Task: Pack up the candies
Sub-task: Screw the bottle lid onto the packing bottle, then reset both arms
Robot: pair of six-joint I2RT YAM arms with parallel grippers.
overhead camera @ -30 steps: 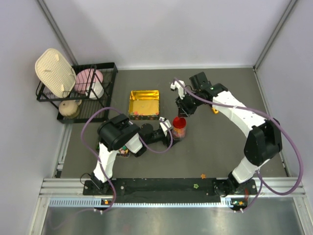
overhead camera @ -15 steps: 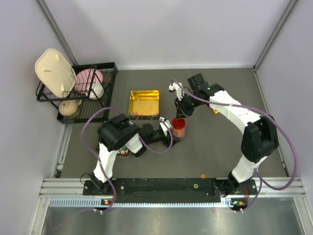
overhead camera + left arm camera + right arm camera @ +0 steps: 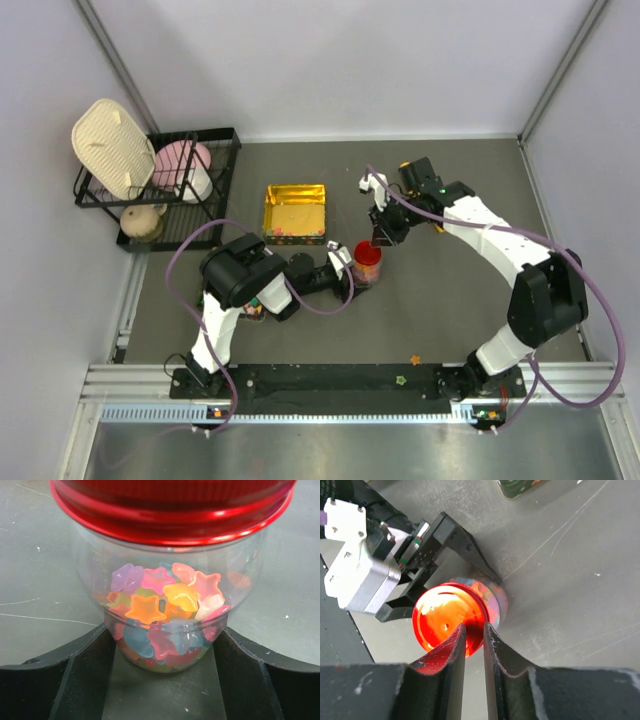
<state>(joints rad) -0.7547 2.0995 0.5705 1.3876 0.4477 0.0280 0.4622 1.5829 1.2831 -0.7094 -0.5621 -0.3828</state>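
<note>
The jar (image 3: 167, 580) is clamped low on its sides by the L gripper (image 3: 165, 652), so it's kept upright & steady on the table (image 3: 450, 300) while it's worked on from above. The candies (image 3: 165, 607), small stars in orange, yellow, pink & pale blue, are heaped in the jar's bottom, under the red lid (image 3: 447, 617). The R gripper (image 3: 474, 635) is hung over the lid's edge w/ fingers almost together. Only a slim gap is left & nothing is seen clamped betw. them. It's prob. placed there so the lid can be reached, though contact w/ the lid can't be told. A gold tray (image 3: 295, 212) is set just beyond the jar, likely as the candy source. Vs. half a sec ago: the R gripper has been shifted only slightly above the jar's far rim; jar, L gripper & tray haven't been moved
</note>
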